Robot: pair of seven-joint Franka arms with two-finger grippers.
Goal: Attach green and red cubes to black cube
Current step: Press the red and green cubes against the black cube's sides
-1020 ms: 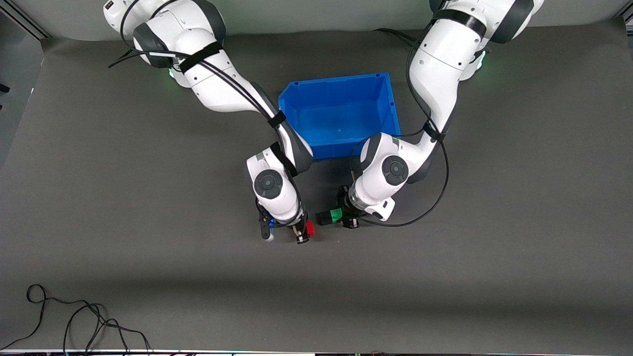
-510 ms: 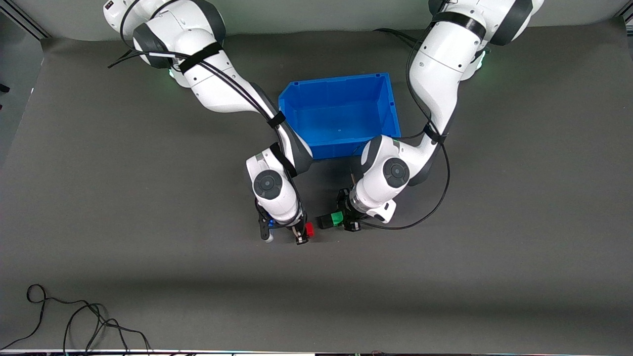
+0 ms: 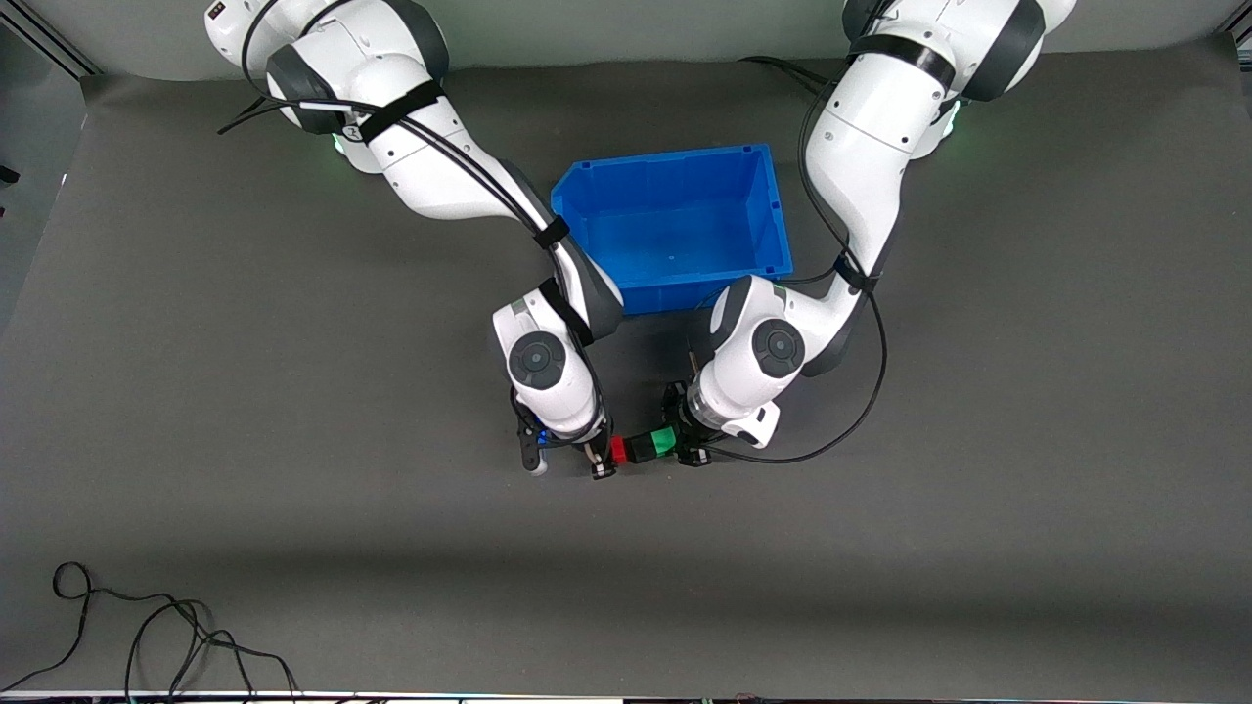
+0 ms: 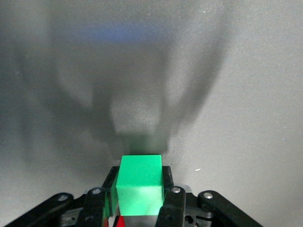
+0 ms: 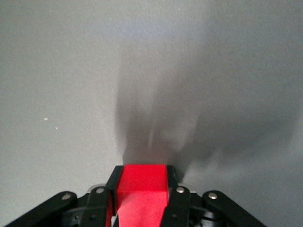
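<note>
In the front view the red cube (image 3: 617,450), the black cube (image 3: 641,448) and the green cube (image 3: 665,441) stand in one row, touching, just above the mat. My left gripper (image 3: 674,442) is shut on the green cube, which fills the space between its fingers in the left wrist view (image 4: 139,182); a sliver of red shows under it there. My right gripper (image 3: 607,453) is shut on the red cube, seen between its fingers in the right wrist view (image 5: 141,189). The black cube does not show in either wrist view.
The blue bin (image 3: 675,168) stands empty, farther from the front camera than the cubes, between the two arms. A loose black cable (image 3: 147,636) lies near the front edge at the right arm's end.
The two grippers have closed toward each other. The gap between the red cube and the black cube has gone, and the red cube now touches the black one.
</note>
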